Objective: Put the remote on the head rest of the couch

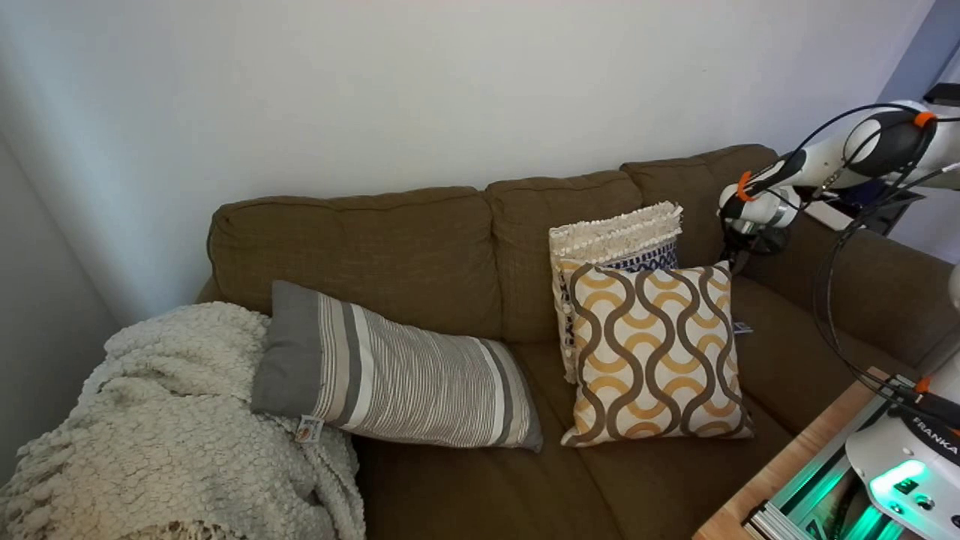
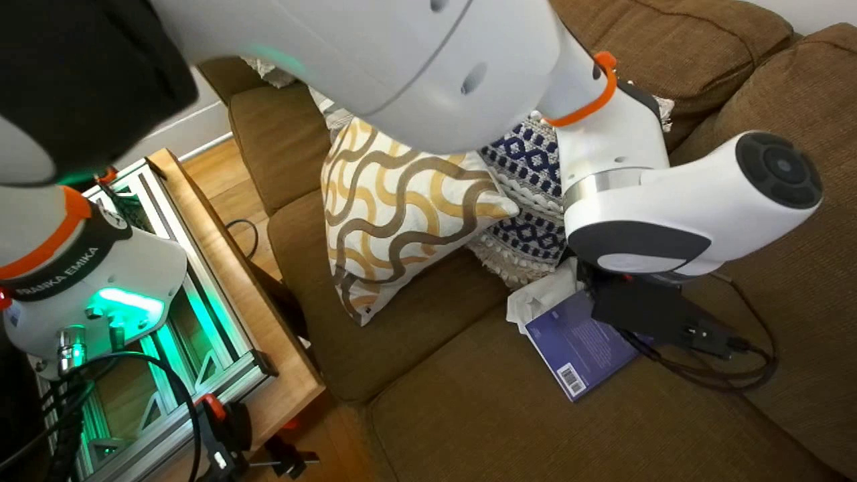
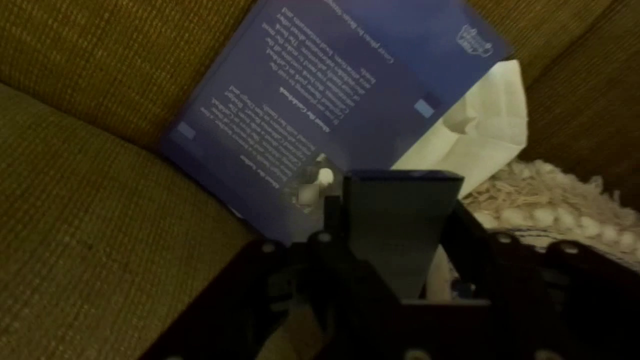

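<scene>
The remote (image 3: 400,220) is a dark bar between the two fingers of my gripper (image 3: 392,212) in the wrist view, touching both. It is held above the blue book. In an exterior view my gripper (image 1: 739,244) hangs in front of the couch's back cushion, just behind the patterned pillow's corner; the remote cannot be made out there. In an exterior view the black gripper body (image 2: 636,308) is over the book and its fingertips are hidden. The head rest (image 1: 352,201) is the rounded top edge of the olive-brown back cushions, along the wall and above the gripper's height.
A blue book (image 2: 582,348) and white paper (image 2: 539,298) lie on the seat below the gripper. A fringed pillow (image 1: 615,232) and a yellow-patterned pillow (image 1: 652,352) stand close beside it. A striped pillow (image 1: 420,375) and white blanket (image 1: 180,420) are farther along the couch.
</scene>
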Controlling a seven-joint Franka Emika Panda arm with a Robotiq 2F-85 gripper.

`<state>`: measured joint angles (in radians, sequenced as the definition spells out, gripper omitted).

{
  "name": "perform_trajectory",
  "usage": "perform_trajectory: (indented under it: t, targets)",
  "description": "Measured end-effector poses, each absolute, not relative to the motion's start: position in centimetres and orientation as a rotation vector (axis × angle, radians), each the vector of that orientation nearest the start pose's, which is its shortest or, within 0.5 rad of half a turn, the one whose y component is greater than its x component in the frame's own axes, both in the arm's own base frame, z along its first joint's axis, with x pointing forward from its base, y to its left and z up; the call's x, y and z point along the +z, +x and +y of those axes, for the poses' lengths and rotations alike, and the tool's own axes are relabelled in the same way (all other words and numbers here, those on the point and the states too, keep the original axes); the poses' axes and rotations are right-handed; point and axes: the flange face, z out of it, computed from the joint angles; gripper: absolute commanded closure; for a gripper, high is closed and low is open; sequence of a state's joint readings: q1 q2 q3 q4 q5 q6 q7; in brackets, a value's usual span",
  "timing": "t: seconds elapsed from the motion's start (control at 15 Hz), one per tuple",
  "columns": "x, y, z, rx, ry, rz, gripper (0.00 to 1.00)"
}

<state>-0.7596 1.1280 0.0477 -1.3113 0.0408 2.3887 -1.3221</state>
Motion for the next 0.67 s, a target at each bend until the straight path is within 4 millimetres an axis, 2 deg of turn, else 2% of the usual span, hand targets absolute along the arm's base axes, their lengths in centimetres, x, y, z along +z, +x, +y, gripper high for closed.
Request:
perform_trajectory:
  t: [0.13, 0.27, 0.67]
  targets:
    - [6.7, 53.4, -45.8, 0.015, -2.915, -0.942, 0.74]
    - [9.4, 53.5, -44.8, 0.026, -2.955, -1.001, 0.74]
    - [18.5, 53.6, -42.3, -0.352, -3.299, -0.977, 0.74]
